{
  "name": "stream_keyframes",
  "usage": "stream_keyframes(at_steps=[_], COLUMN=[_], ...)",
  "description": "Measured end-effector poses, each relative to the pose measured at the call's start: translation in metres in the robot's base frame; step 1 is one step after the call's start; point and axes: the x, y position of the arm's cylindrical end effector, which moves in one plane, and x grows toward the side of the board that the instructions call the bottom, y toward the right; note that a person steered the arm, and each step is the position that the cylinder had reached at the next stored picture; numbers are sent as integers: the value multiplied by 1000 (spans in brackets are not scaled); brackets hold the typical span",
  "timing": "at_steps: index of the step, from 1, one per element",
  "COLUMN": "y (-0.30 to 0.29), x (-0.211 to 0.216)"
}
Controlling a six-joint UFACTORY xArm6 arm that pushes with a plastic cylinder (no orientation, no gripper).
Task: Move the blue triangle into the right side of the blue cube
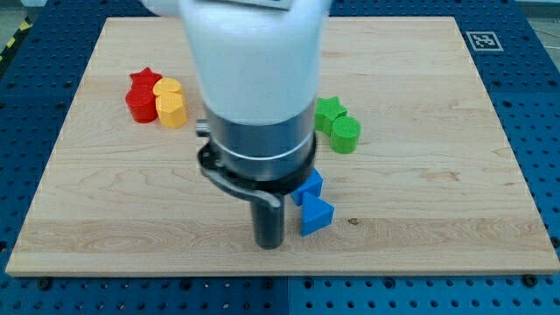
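Because only 1 camera view is available, all findings below come from that single view.

**Camera view**

1. The light wooden desk [420, 105] carries 8 small plastic blocks.
2. The blue triangle-shaped plastic block [316, 215] lies near the view's bottom centre.
3. A second blue plastic block [310, 185], taken to be the blue cube, sits directly above the triangle in the view. The 2 appear to touch, or nearly so. The arm covers its left part, so its shape cannot be confirmed.
4. The dark rod ends at my tip [269, 246], which stands just to the view's left of the blue triangle. It does not touch the block.
5. No pincer is fitted to this arm; the rod holds nothing and can only push.
6. The white and grey arm housing [254, 87] hides the desk centre.
7. At the view's upper left, a red star-shaped block [140, 94] touches a yellow rounded block [171, 103].
8. To the view's right of the arm, a green star-like block [329, 111] touches a green round block [346, 134]. Both pairs stand well apart from the blue blocks.

**Task status (judgement)**

- Done: the triangle is already against or just beside the cube.
- Left: the triangle sits at the cube's lower edge, not clearly on its right side. It probably needs shifting toward the view's right and top.
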Motion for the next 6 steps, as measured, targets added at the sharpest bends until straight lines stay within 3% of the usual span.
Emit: stream_keyframes(at_steps=[3, 6], y=[71, 71], x=[-5, -40])
